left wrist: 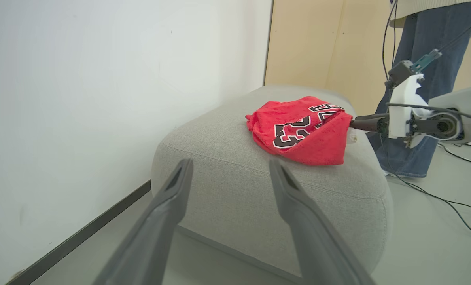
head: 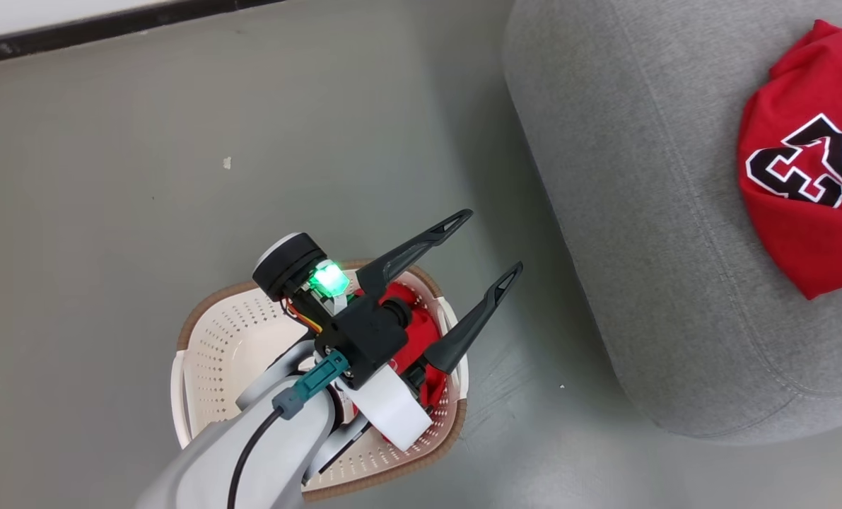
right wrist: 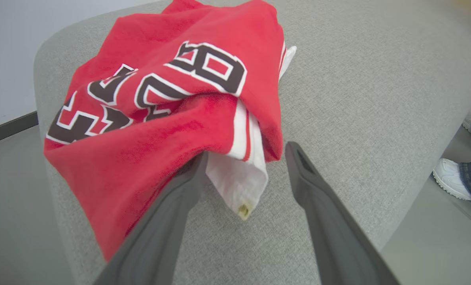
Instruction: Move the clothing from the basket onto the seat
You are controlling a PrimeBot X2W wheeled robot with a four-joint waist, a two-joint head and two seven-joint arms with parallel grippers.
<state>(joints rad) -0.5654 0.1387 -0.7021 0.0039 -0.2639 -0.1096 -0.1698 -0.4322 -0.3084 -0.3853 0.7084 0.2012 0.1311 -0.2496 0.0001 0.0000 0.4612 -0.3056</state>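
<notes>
One piece of red clothing (head: 806, 191) with black-and-white numbers lies on the grey seat (head: 647, 212). In the right wrist view this clothing (right wrist: 172, 99) rests bunched on the seat (right wrist: 358, 99). My right gripper (right wrist: 247, 152) is open at its near edge, the left fingertip tucked under the red fabric and white trim lying between the fingers. The left wrist view shows that gripper (left wrist: 356, 123) touching the clothing (left wrist: 302, 130). My left gripper (head: 490, 242) hangs open over the basket (head: 215, 353), where more red clothing (head: 424, 329) lies, partly hidden by the wrist.
The basket stands on the grey floor (head: 180, 177), left of the seat. A wall with a dark skirting (left wrist: 81, 233) runs behind. A person in jeans (left wrist: 417, 150) stands past the seat, a white shoe (right wrist: 453, 178) close to its side, with cables (left wrist: 449, 198) on the floor.
</notes>
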